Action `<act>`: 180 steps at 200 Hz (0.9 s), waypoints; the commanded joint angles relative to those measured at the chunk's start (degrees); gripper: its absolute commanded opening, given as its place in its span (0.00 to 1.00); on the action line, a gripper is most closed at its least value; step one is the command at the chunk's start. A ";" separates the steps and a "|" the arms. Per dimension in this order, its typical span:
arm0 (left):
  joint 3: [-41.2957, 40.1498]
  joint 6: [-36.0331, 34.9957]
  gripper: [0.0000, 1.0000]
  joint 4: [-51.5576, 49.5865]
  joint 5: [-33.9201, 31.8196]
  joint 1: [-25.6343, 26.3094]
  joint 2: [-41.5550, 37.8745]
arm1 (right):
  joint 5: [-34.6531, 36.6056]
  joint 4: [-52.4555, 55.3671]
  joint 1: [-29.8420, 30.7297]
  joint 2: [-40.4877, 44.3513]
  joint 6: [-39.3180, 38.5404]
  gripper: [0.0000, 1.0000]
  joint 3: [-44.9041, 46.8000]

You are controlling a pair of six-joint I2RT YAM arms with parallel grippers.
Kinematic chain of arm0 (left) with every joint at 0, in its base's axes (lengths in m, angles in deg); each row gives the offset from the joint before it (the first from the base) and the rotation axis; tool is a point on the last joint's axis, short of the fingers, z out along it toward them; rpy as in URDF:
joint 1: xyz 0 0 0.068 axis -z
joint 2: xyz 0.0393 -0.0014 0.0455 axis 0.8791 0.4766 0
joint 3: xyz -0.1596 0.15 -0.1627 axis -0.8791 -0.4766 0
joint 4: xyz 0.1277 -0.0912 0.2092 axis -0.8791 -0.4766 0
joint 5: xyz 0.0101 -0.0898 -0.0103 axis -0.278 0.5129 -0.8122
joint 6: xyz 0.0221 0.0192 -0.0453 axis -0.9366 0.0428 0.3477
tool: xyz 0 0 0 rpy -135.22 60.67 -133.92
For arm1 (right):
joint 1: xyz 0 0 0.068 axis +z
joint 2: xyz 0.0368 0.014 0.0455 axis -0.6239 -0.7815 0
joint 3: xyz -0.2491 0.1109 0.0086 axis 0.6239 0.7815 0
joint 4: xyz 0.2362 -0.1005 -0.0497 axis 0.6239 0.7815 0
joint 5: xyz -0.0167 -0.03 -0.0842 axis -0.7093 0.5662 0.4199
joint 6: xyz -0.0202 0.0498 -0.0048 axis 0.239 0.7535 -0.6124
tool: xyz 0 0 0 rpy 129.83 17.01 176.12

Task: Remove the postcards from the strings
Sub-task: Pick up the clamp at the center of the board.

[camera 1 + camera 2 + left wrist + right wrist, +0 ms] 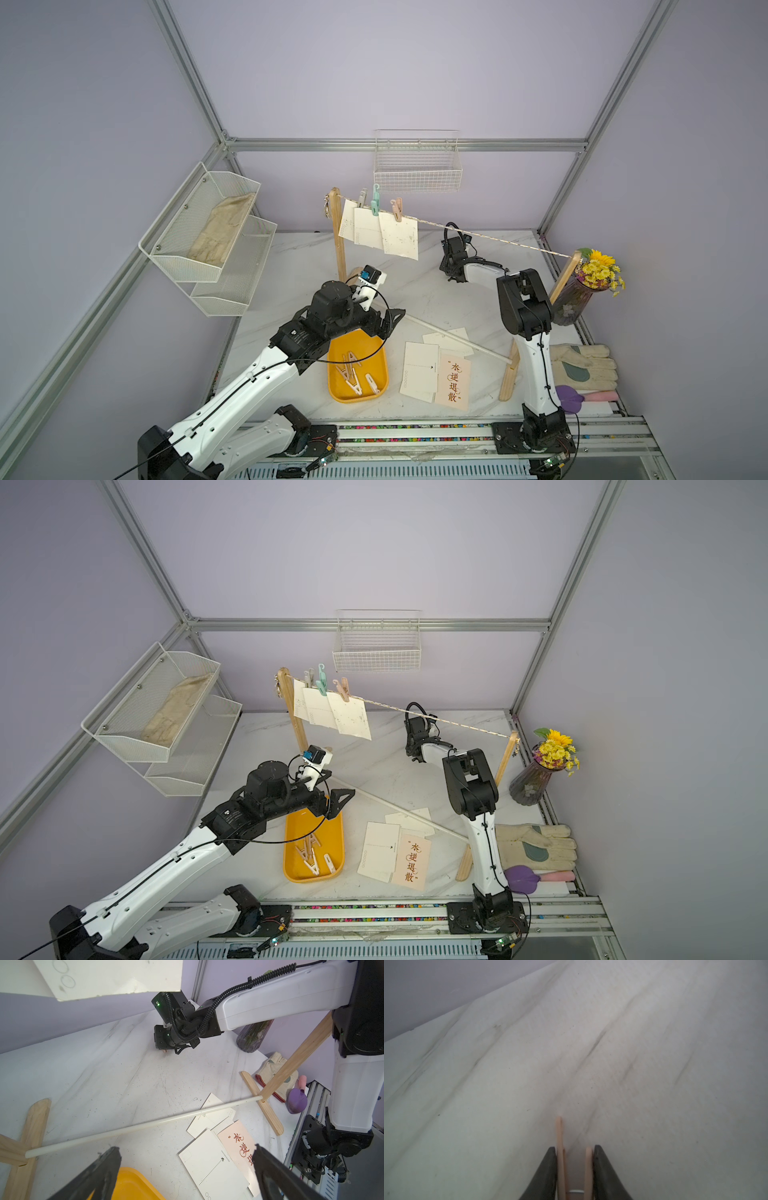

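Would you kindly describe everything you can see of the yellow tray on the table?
The yellow tray is a shallow rectangle with rounded corners, plastic by its look, lying flat on the marble-patterned table near the front edge, beside the loose postcards. Several pale clothes pegs lie inside it. The left gripper hangs open above its far end; it is not touching the tray.

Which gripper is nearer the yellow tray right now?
Left. The left gripper hangs open above the far end of the yellow tray; the right gripper is at the back of the table beyond the white rod, clamped on a pink clothes peg.
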State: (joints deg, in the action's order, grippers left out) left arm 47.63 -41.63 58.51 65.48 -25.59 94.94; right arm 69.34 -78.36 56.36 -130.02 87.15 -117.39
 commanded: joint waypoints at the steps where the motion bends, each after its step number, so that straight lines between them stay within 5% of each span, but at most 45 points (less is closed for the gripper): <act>1: -1.67 0.64 1.00 2.63 0.95 -0.61 -0.81 | -3.22 1.73 0.14 1.72 -0.86 0.30 2.81; 101: -1.47 0.26 1.00 2.74 -0.19 -1.05 -3.74 | -11.22 -3.85 6.24 20.87 -3.81 0.31 16.91; 140: -3.30 -0.76 1.00 5.45 -4.95 -1.10 -16.02 | -14.86 -5.16 11.28 29.40 -3.11 0.31 24.41; 180: -5.15 -1.33 1.00 10.01 -19.45 -0.97 -32.01 | -20.13 -10.40 19.13 35.05 -5.43 0.31 32.36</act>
State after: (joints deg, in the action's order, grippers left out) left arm 44.24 -41.74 62.73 56.32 -26.29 69.50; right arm 53.91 -84.56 71.59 -97.34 83.31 -88.30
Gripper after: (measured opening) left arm 0.997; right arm 0.316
